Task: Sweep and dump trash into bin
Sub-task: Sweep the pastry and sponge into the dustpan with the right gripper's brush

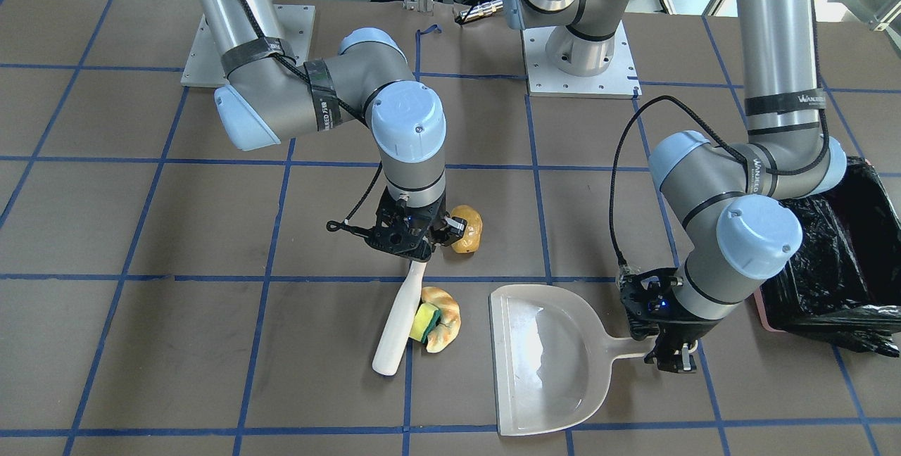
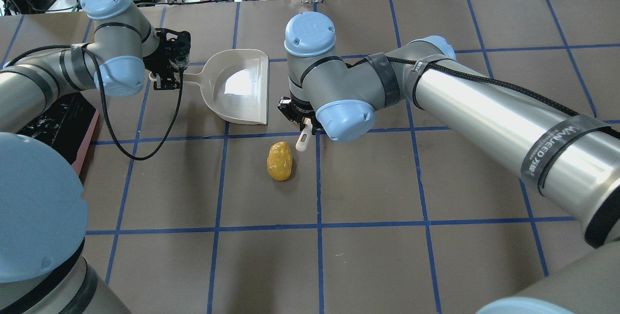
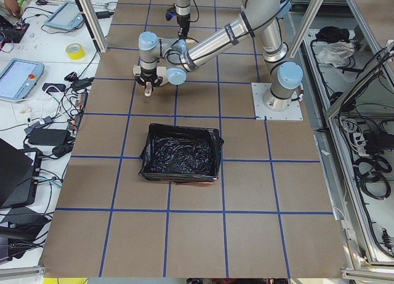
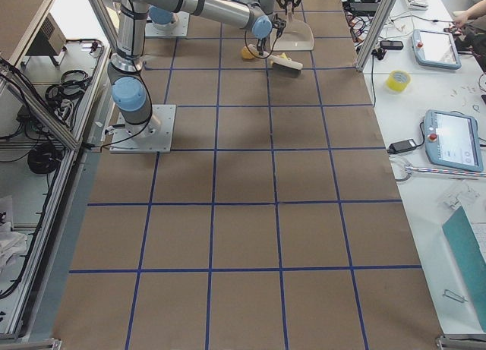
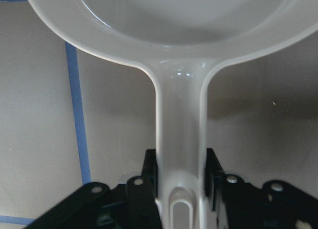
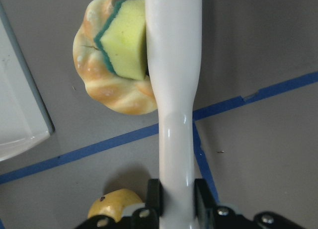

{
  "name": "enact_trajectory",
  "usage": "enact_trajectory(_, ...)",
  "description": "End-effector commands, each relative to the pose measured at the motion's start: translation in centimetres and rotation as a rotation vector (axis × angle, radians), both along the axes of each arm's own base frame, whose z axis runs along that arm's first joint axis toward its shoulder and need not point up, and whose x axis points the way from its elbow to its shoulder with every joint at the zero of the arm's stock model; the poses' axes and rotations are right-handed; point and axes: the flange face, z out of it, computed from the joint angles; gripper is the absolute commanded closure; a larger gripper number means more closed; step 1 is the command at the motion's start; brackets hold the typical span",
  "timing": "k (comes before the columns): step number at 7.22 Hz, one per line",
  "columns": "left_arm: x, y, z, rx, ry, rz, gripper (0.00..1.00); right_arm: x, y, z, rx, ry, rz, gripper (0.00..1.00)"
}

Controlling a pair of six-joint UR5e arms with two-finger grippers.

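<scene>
My right gripper is shut on the handle of the beige brush, which lies along the table. A yellow sponge rests against the brush's side on a tan bread piece; both show in the right wrist view, sponge and bread. The glossy potato lump lies beside the right gripper. My left gripper is shut on the handle of the beige dustpan, which lies flat and holds nothing. The pink bin with its black bag stands beside the left arm.
The dustpan's open edge faces the brush and the trash, a short gap away. The bin sits on the robot's left side of the table. The arm bases stand at the table's back. Blue tape lines mark a grid.
</scene>
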Motion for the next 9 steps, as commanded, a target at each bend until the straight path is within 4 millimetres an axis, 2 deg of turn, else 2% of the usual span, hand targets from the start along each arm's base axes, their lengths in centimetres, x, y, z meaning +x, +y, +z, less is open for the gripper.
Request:
enact_trajectory(1, 0.0, 0.0, 0.0, 0.000, 0.000, 0.002, 1.00, 1.6, -1.3, 0.3, -0.028, -0.060, -0.012, 1.00)
enact_trajectory(3, 0.0, 0.0, 0.0, 0.000, 0.000, 0.000, 1.00, 4.0, -1.6, 0.8, -0.029, -0.110, 0.015, 1.00)
enact_trajectory(4, 0.0, 0.1, 0.1, 0.000, -0.002, -0.001, 1.00, 5.0, -1.7, 0.6, -0.022, -0.131, 0.028, 1.00)
enact_trajectory(5, 0.0, 0.1, 0.1, -0.001, -0.002, -0.003, 1.00, 6.1, -1.6, -0.8, -0.008, -0.141, 0.041, 1.00)
enact_trajectory(7, 0.0, 0.1, 0.1, -0.001, -0.002, -0.001, 1.00, 7.8, -2.3, -0.1, -0.023, -0.181, 0.018, 1.00)
enact_trajectory(8, 0.0, 0.0, 0.1, -0.003, -0.002, -0.001, 1.00, 9.4, -2.3, 0.2, -0.011, -0.214, -0.014, 1.00)
enact_trajectory(9, 0.0, 0.1, 0.1, -0.003, -0.002, -0.001, 1.00, 10.5, -2.9, 1.7, -0.019, -0.251, -0.041, 1.00)
